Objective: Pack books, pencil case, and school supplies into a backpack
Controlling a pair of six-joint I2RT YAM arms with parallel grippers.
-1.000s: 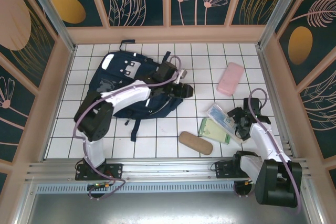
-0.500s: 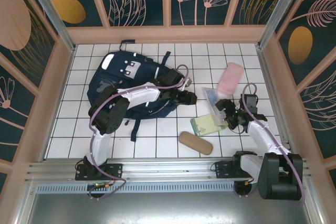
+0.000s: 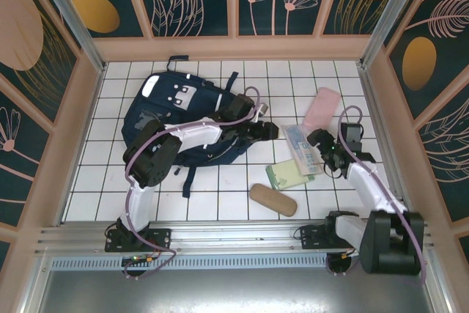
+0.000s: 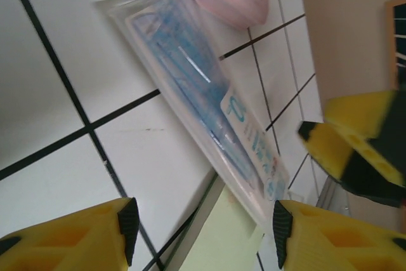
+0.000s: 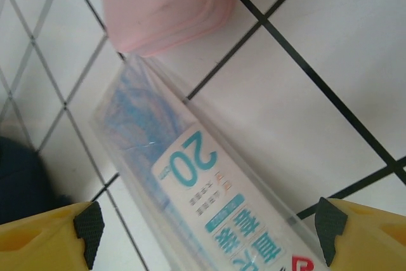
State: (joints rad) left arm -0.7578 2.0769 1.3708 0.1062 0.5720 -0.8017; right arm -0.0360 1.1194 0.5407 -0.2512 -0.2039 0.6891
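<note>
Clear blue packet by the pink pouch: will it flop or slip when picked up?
Probably slippery: the clear blue packet has a glossy plastic wrap. Likely light and somewhat bendy, since it looks long, thin and flat. Unlikely to roll, having broad flat faces.

From high above and behind the arm bases, the top camera looks down on the whole tiled table, with the bases at 6 o'clock. Both wrist cameras sit very close over the tiles, aimed downward. They share one patch, toward 3 o'clock in the top view: the clear blue packet and the near end of the pink pouch.
</note>
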